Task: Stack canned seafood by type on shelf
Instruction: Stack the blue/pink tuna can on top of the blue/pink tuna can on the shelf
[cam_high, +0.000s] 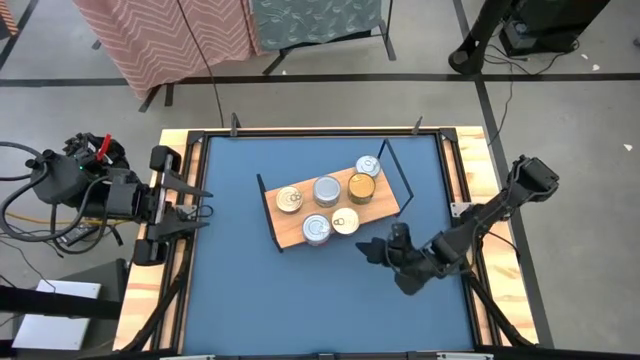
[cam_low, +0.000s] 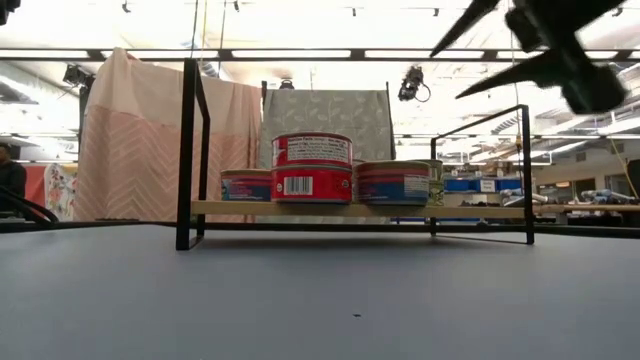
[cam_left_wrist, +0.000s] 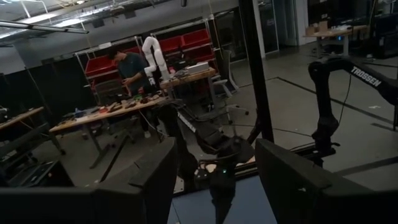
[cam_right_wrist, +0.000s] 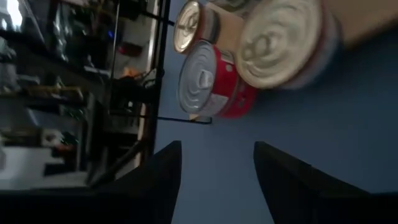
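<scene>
Several tins (cam_high: 327, 190) sit on the shelf (cam_high: 290, 233) atop the blue table (cam_high: 300, 300).

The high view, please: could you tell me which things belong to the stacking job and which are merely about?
Job:
- cans
- shelf
- right hand, open, beside the shelf
- left hand, open, at the table's left edge

Merely about:
- hanging cloths
- floor cables
</scene>
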